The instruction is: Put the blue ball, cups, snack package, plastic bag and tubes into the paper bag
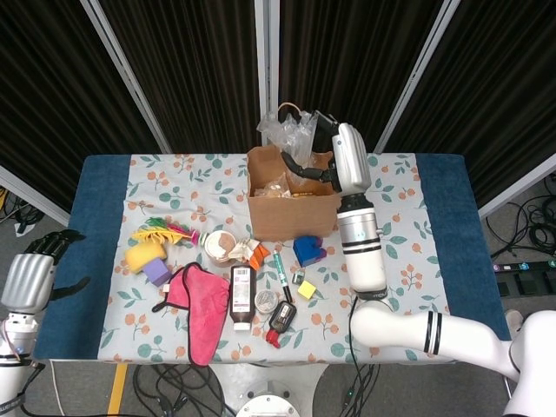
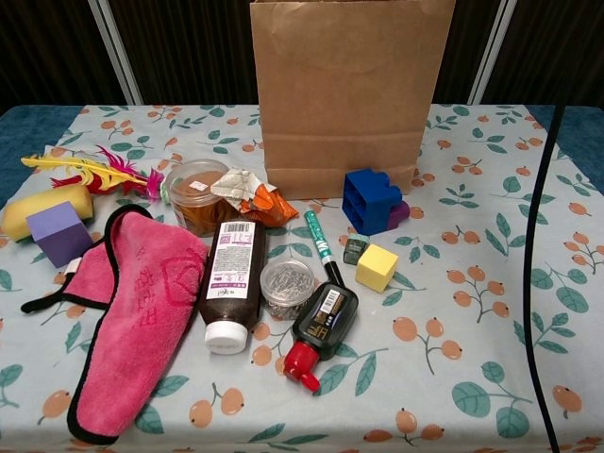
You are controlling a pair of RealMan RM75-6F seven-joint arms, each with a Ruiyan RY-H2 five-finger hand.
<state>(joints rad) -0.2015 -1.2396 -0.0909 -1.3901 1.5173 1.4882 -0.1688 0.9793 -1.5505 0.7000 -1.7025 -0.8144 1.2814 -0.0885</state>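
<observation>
- The right hand (image 1: 334,156) hangs over the back rim of the paper bag (image 1: 291,204), fingers clasped on the crumpled clear plastic bag (image 1: 287,130), which sits above the opening, not yet inside.
- Risk: the film is light and springy. Let go this high, it may catch on the bag's handle (image 1: 292,111) or drift behind the rim onto the desk (image 1: 391,217).
- Risk: a push down against the rim could tip or crease the paper bag, which stands free and already holds some items.
- The left hand (image 1: 35,274) rests off the desk's left edge, fingers apart, grasping nothing.
- Still outside, just in front of the paper bag: the cup (image 2: 193,193), the torn snack package (image 2: 253,198) and the dark tube (image 2: 321,321).
- Room: the desk is bare right of the paper bag; the front-left is crowded by the pink cloth (image 2: 132,311) and the brown bottle (image 2: 231,283), so reaches there risk nudging neighbours.
</observation>
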